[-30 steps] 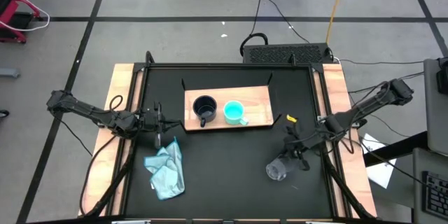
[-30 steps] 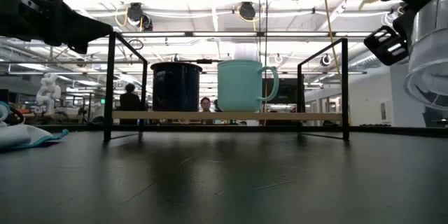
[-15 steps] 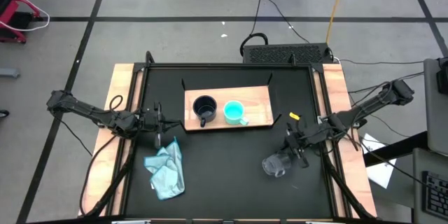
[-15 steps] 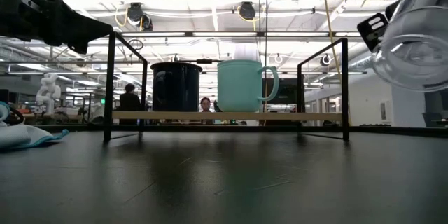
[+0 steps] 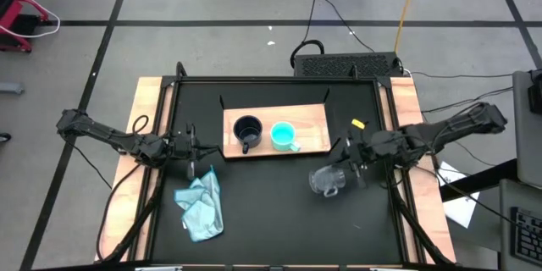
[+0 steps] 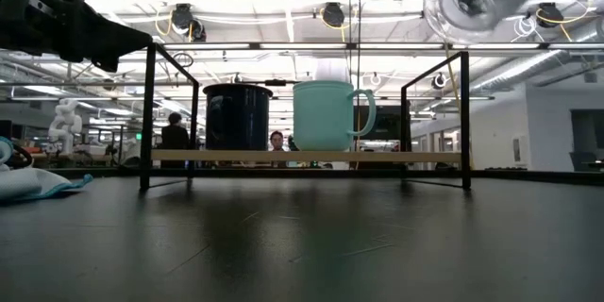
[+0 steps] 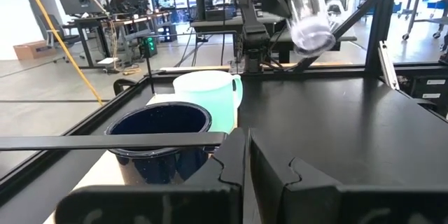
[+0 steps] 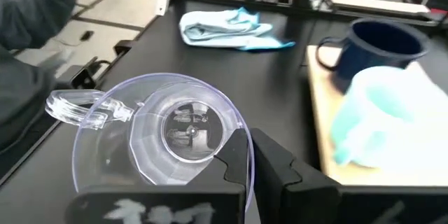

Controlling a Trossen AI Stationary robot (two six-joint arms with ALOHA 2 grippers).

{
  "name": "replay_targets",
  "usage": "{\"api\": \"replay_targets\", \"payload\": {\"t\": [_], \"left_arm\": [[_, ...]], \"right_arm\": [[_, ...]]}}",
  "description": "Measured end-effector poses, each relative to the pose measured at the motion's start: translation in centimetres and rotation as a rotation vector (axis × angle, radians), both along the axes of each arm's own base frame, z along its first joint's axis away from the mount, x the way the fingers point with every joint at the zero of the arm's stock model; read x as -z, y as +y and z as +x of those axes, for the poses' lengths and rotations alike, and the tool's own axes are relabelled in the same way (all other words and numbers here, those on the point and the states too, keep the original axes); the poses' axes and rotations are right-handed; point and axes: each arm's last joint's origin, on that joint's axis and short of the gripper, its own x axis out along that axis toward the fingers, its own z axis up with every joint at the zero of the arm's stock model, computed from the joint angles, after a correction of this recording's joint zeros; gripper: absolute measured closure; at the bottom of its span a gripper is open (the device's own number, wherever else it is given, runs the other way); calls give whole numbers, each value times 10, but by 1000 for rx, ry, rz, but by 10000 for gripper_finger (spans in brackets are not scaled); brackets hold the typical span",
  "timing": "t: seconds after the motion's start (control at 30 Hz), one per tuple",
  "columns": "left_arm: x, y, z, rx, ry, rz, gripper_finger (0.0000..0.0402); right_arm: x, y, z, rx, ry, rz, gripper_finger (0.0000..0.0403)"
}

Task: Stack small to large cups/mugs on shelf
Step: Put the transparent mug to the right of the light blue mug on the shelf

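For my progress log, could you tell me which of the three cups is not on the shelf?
The clear glass cup: the right hand holds it in the air.

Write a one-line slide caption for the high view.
Right end effector carries the clear glass cup toward the shelf holding the navy mug and turquoise mug.
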Motion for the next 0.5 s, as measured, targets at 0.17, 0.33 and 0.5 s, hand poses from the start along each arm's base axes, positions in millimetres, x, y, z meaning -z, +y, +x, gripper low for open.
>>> {"api": "replay_targets", "payload": {"t": [0.17,0.33,0.5], "left_arm": [[0,0,0,0,0,1,378],[0,0,0,0,0,5,378],[0,0,0,-1,0,5,378]], "right_arm": [[-35,-12,2,44,46,-67,403],[-59,-27,11,101,111,-128,403],[-73,-42,26,45,173,-139,403]]}}
